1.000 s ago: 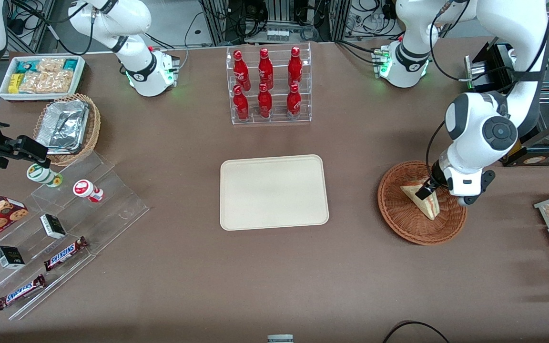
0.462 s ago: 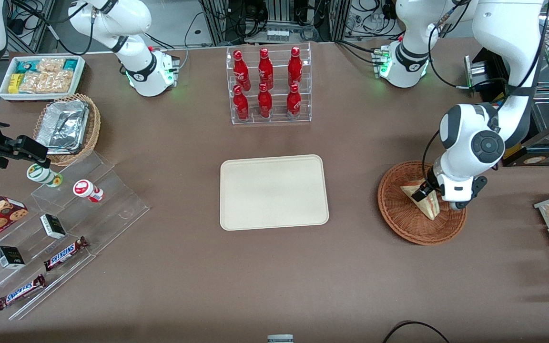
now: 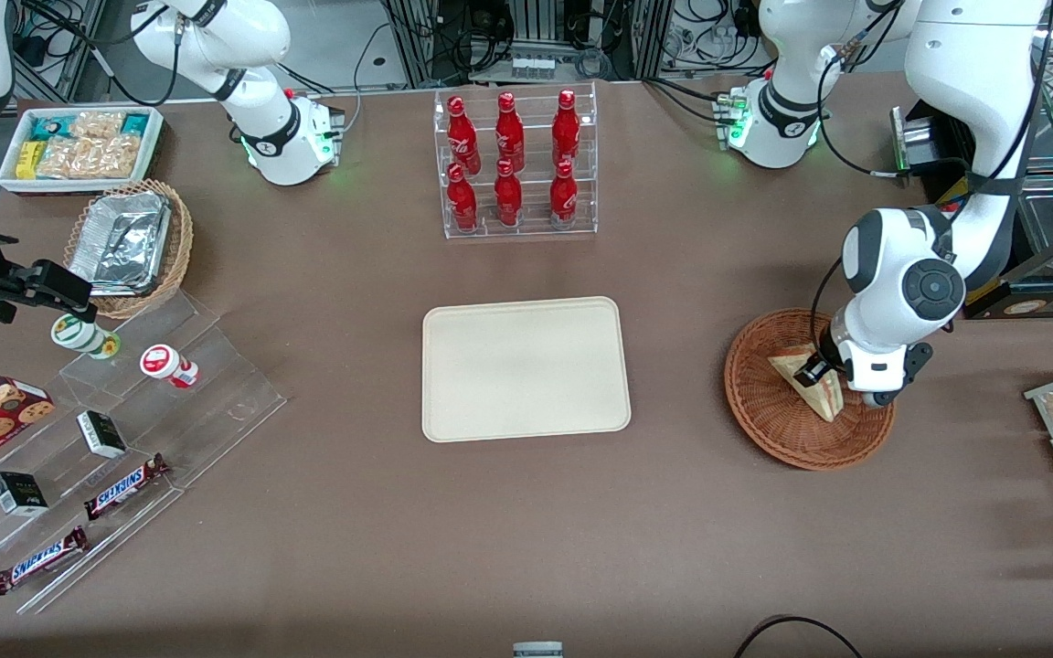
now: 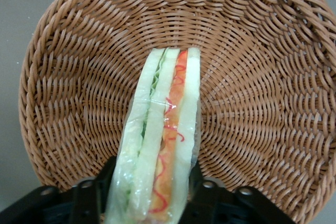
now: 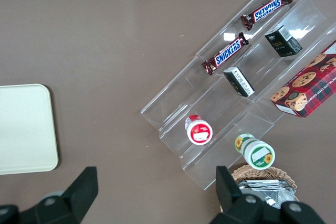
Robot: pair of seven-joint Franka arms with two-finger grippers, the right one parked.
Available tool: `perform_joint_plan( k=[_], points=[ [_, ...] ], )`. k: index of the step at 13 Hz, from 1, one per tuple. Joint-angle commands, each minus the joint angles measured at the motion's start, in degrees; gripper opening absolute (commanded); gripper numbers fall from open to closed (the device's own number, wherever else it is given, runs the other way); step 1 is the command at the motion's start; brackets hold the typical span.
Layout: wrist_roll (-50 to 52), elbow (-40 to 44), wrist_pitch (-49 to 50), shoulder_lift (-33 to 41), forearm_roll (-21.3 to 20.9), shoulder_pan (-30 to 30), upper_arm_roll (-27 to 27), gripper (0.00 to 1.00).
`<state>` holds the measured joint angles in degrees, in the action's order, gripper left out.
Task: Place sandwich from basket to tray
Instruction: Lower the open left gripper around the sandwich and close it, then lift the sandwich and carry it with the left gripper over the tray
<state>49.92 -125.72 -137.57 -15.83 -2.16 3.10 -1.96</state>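
- Jaws of the left gripper (image 3: 821,372) are down inside the basket, one black finger (image 4: 97,195) on each flat side of the sandwich; they sit tight against the wrap, clamped on it, as the wrist view shows.
- Brown worktop (image 3: 526,530) carries everything in sight.
- Tray (image 3: 525,368), beige with rounded corners and a low rim, lies flat at the middle of the worktop with nothing on it; it is well apart from the basket, which sits toward the working arm's end.
- Basket (image 3: 778,429), round and reddish-brown wicker, rests on the worktop under the working arm's wrist.
- Sandwich (image 3: 814,391) stands on edge inside the basket, a pale triangular wedge in clear wrap; the wrist view shows its layers edge-on (white bread, green, then orange-red filling) (image 4: 164,135).
- Clear rack of red bottles (image 3: 514,163) stands farther from the front camera than the tray.
- Toward the parked arm's end: a tan wicker basket of foil containers (image 3: 129,245), a white bin of snack packets (image 3: 80,146), and a clear stepped stand (image 3: 124,439) holding Snickers bars (image 3: 126,485), small dark boxes and two little tubs.
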Motion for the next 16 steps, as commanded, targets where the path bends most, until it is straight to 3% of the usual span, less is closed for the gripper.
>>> perform_joint_plan(
  k=[1,5,9,13,16],
  points=[
    [1.4,-0.2,0.1,0.5,-1.2,-0.2,-0.2,0.0],
    [-8.6,2.3,9.2,5.1,-1.0,0.5,-0.6,0.0],
    [-24.2,8.0,20.8,5.3,-0.4,1.7,-6.1,0.0],
    [-24.2,12.8,21.3,2.0,-0.3,1.7,-16.0,0.0],
    [-17.3,18.5,23.9,-2.6,-0.6,4.5,-19.7,0.0]
  ],
)
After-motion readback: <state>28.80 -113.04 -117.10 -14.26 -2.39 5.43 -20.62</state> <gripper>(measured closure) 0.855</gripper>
